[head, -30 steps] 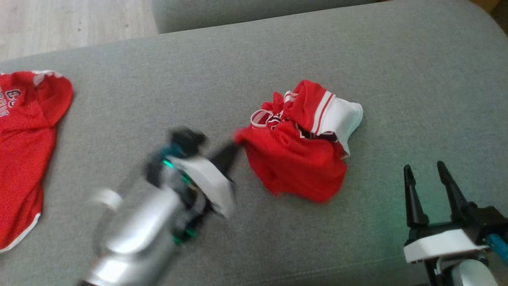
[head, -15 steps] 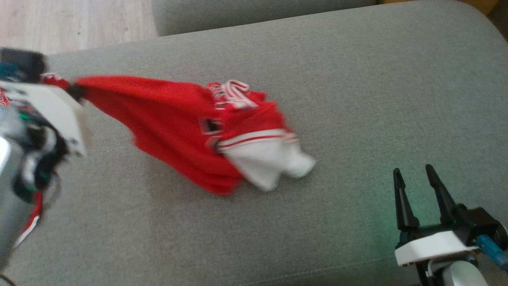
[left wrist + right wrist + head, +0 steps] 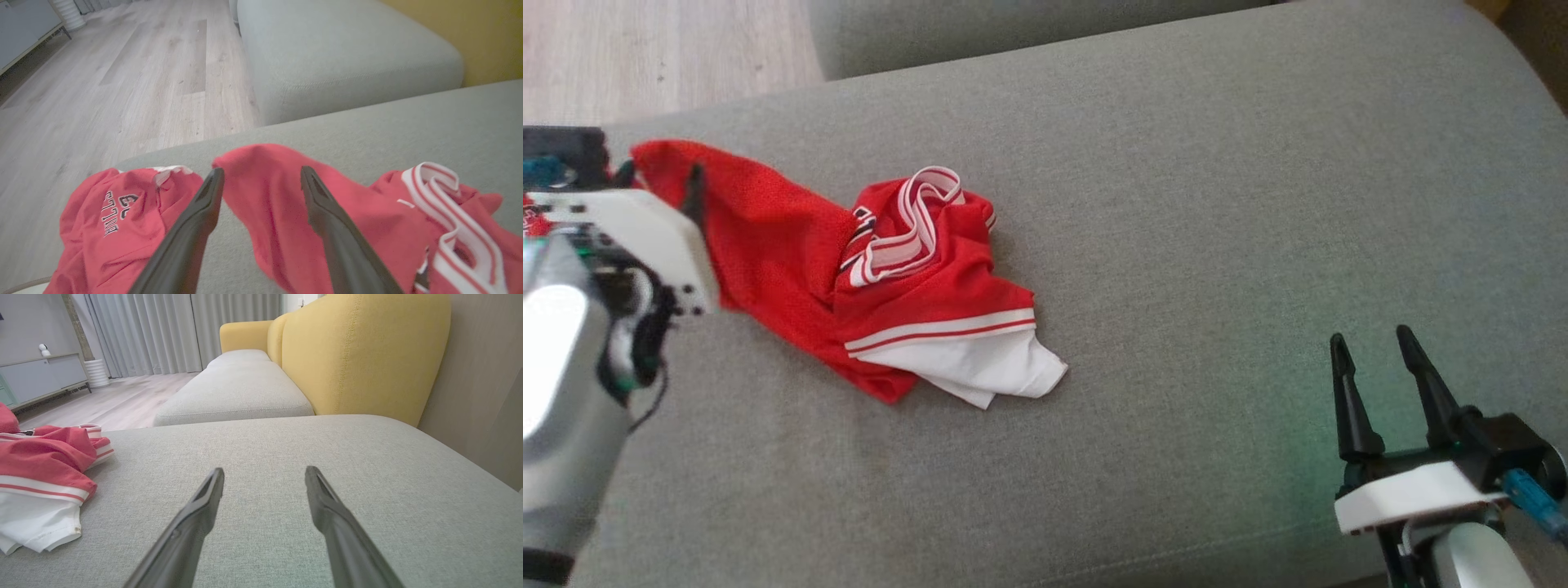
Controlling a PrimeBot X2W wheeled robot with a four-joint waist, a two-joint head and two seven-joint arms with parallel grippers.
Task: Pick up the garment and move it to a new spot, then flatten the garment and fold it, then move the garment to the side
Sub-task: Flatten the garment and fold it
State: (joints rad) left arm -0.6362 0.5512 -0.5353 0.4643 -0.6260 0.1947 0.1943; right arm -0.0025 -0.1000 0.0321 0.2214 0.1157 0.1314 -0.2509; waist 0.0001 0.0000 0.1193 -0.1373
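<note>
The garment (image 3: 784,253), a red jersey with white trim and a white end, lies rumpled and stretched out on the grey cushion (image 3: 1217,204), left of centre. Its left corner lies between the spread fingers of my left gripper (image 3: 660,175), which is open. In the left wrist view the same red corner (image 3: 278,196) is still up in the air between the two dark fingers of my left gripper (image 3: 261,171), and neither finger pinches it. My right gripper (image 3: 1370,336) stands open over bare cushion at the lower right, well away from the garment (image 3: 45,457).
A second red jersey (image 3: 122,212) with dark lettering lies at the cushion's left end, just left of my left gripper. Wooden floor (image 3: 645,49) runs beyond the far edge. Another grey cushion (image 3: 1013,24) sits behind, with a yellow backrest (image 3: 359,351) to the right.
My left gripper, shut on the garment's edge, dragged it leftward across the cushion, then opened and let the corner go. The right gripper has barely moved.
</note>
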